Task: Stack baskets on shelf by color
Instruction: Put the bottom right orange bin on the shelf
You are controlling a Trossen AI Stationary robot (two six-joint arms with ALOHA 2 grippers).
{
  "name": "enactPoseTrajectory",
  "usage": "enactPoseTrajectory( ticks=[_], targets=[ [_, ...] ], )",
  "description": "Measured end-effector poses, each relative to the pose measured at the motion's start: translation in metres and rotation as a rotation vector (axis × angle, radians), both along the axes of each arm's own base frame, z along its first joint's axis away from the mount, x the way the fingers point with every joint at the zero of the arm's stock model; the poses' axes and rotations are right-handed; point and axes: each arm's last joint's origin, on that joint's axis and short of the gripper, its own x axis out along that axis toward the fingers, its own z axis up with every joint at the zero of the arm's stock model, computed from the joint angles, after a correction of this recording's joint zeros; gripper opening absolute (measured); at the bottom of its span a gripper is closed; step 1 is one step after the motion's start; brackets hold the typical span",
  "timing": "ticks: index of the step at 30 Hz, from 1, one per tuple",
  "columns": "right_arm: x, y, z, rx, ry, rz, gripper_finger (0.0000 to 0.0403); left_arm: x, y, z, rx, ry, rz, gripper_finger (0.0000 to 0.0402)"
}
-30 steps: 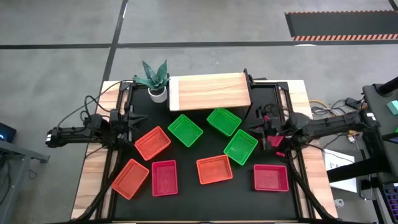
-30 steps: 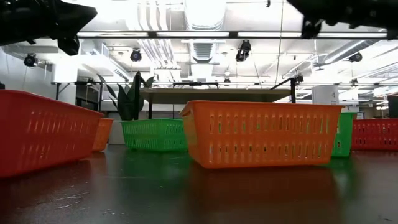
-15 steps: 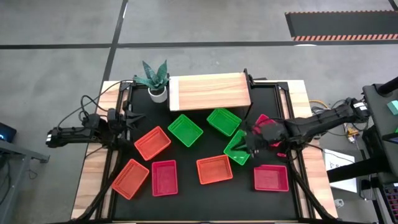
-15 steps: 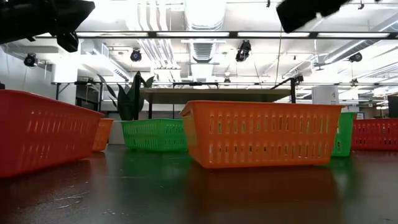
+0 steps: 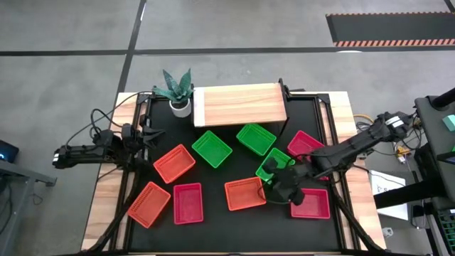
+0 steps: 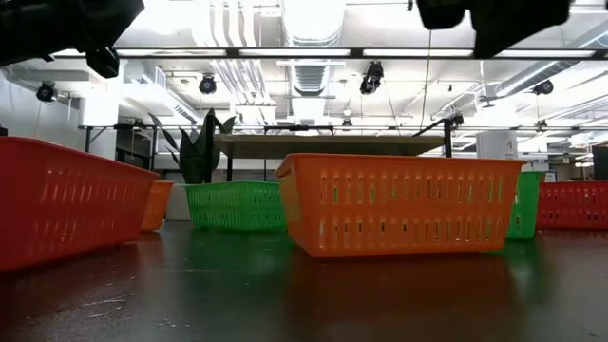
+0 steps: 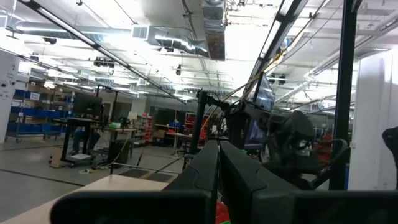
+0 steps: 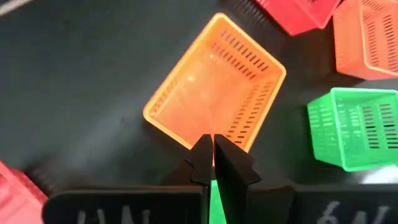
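1. Reaching across the black bench (image 5: pixel 234 220), the right tool (image 5: pixel 279 186) hangs between the middle orange rectangular plastic mesh basket (image 5: pixel 245 193) and a green mesh basket (image 5: pixel 274 165). Its fingers (image 8: pixel 211 158) are pressed together and grasp nothing.
2. In the right wrist view, the orange basket (image 8: pixel 214 93) lies directly ahead of the right tool (image 8: pixel 213 163), its near rim just beyond the fingertips. A green basket (image 8: pixel 354 127) sits to one side.
3. A red-pink mesh basket (image 5: pixel 311 203) sits just beside the right tool, toward the bench's front. Another red-pink basket (image 5: pixel 306 143) lies behind the right arm, partly covered by it.
4. Two more green baskets (image 5: pixel 212 148) (image 5: pixel 256 138) stand beyond the right tool, between it and the low light-wood rectangular shelf (image 5: pixel 239 104).
5. The shelf stands at the bench's rear, well apart from the right tool, and carries no basket.
6. The left tool (image 5: pixel 146 135) waits at the bench's left edge, fingers (image 7: pixel 217 171) clenched together with nothing between them. It points out over the bench.
7. Near the left tool lie two orange baskets (image 5: pixel 174 163) (image 5: pixel 149 204) and a third red-pink basket (image 5: pixel 188 203).
8. A potted green plant in a white pot (image 5: pixel 178 91) stands beside the shelf's left end, behind the left tool.
9. In the low view, the orange basket (image 6: pixel 404 202) stands upright on the bench.
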Motion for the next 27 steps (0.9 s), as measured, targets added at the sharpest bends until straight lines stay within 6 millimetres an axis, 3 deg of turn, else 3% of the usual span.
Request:
enactPoseTrajectory(
  ticks=[4,8,18,27],
  targets=[
    [0.021,0.009,-0.003,-0.055,0.107,-0.008,0.0018,0.0,0.0,0.0,0.0,0.001,0.0,0.0],
    [0.04,0.017,-0.008,-0.124,0.196,0.044,0.0054,0.0,0.0,0.0,0.0,0.001,0.0,0.0],
    [0.059,0.025,-0.04,-0.346,0.418,0.285,0.0154,0.0,0.0,0.0,0.001,0.001,0.0,0.0],
    [0.065,0.027,-0.053,-0.408,0.414,0.381,0.0156,0.0,0.0,0.0,0.001,0.001,0.001,0.0]
  ],
)
